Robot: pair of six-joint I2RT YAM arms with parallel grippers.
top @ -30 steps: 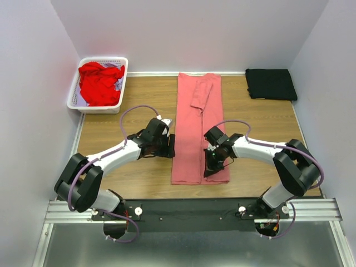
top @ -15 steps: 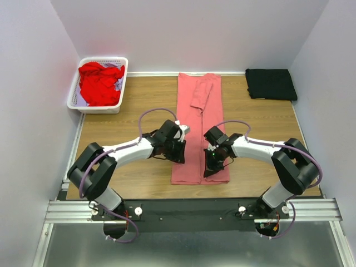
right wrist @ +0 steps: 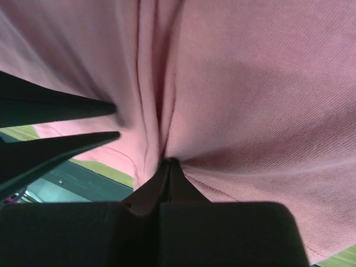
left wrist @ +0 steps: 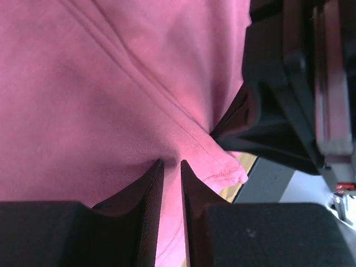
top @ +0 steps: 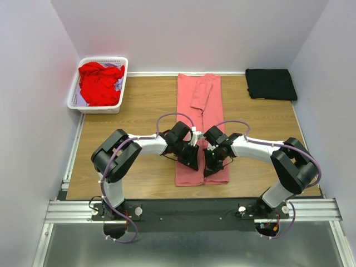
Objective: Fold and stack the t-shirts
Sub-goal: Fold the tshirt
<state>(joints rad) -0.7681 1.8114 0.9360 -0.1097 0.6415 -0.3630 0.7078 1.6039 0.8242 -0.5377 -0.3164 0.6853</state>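
The left gripper's [left wrist: 171, 164] jaws were closed to a narrow slit on a pinched ridge of the pink shirt [left wrist: 111, 83], close to its stitched hem. The cloth puckered toward the fingertips, and a corner of the hem hung free just beyond them. The right gripper's [right wrist: 167, 162] jaws were pressed tight together on another fold of the same shirt, with creases running up from the pinch.

From above, the two grippers sat just beside each other over the shirt's near end, left [top: 192, 157] and right [top: 210, 164], the arms reaching in from either side. The near end lay flat but for the small pinches in their jaws. The rest of the shirt lay flat as a long narrow strip down the middle of the table [top: 100, 125], running to the far edge, with a sleeve folded over on top near the far end.

A black shirt [top: 271, 84] lay folded at the far right corner, well apart. A red shirt [top: 99, 83] was heaped in a white basket [top: 103, 59] at the far left corner, with some lilac cloth [top: 81, 100] under it.
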